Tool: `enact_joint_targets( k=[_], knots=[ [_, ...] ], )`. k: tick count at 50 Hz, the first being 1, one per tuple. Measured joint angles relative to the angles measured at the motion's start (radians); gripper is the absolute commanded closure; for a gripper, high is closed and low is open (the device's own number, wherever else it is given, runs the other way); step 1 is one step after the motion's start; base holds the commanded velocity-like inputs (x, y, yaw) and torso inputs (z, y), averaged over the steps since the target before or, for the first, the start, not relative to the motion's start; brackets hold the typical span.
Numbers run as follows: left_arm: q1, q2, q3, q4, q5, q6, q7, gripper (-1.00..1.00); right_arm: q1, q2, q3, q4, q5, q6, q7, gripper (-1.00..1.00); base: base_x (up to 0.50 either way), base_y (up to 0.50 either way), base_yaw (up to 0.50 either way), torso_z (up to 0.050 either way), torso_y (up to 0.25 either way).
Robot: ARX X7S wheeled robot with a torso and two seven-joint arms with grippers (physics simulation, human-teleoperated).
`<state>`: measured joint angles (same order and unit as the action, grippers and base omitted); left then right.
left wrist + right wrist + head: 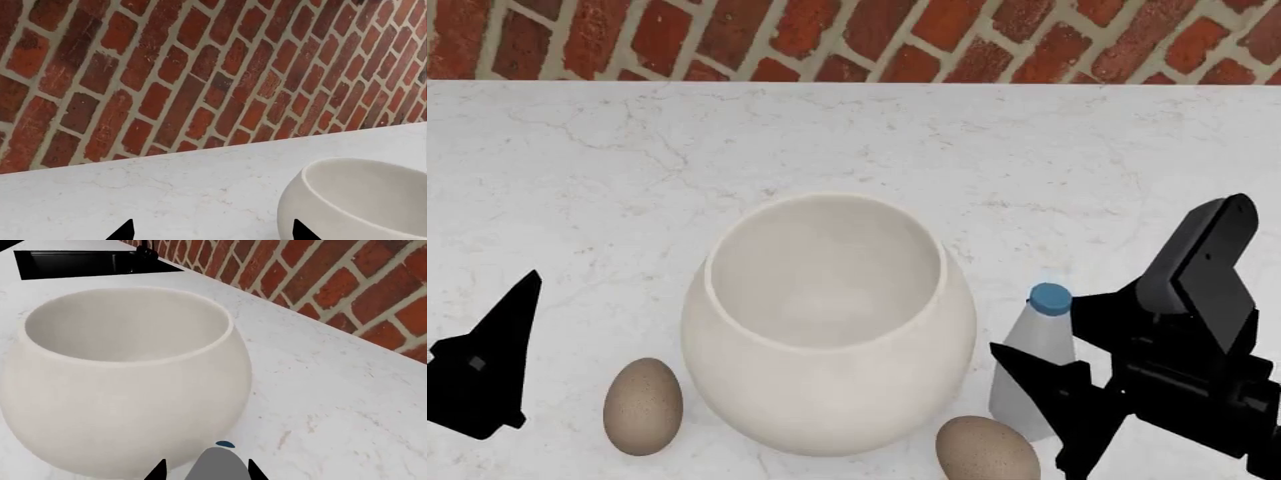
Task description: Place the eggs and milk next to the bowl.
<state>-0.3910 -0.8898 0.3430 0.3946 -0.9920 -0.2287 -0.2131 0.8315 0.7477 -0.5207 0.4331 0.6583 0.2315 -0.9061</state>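
Milk (pixel 1030 365) beside bowl (pixel 827 320) (eggs flanking), right gripper (pixel 1034 370) holding it

Even, bright, diffuse light throughout; the renders are sharp with no blur or glare. The bowl (pixel 827 325) casts only a faint shadow on the table (pixel 587 170).

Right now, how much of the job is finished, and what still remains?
Both eggs, one on the left and one on the right, already lie beside the bowl. The milk stands upright next to the bowl, between the fingers of the right gripper, which look closed on it. The left gripper holds nothing. It seems the milk's release and the right arm's withdrawal remain.
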Motion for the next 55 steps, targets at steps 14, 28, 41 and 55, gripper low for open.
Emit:
enact_joint_targets(
  k=[14,28,41,55],
  knots=[
    [0.009,-0.007,-0.003,0.009,-0.001,0.001,-0.003,-1.00,0.002,-0.014,0.000,0.034,-0.003,-0.023,-0.013,1.00,0.00,0.00,0.00,0.001,0.000],
    [-0.126,0.094,0.063,-0.090,0.046,-0.054,0.005,-1.00,0.007,-0.030,0.003,0.071,-0.002,-0.049,-0.029,1.00,0.00,0.00,0.00,0.000,0.000],
    [-0.173,0.132,0.090,-0.138,0.074,-0.065,0.020,-1.00,-0.005,-0.026,0.000,0.062,-0.008,-0.049,-0.024,-1.00,0.00,0.00,0.00,0.000,0.000],
    [-0.182,0.142,0.097,-0.153,0.083,-0.062,0.026,-1.00,-0.005,-0.018,-0.004,0.045,-0.010,-0.037,-0.020,-1.00,0.00,0.00,0.00,0.000,0.000]
  ],
)
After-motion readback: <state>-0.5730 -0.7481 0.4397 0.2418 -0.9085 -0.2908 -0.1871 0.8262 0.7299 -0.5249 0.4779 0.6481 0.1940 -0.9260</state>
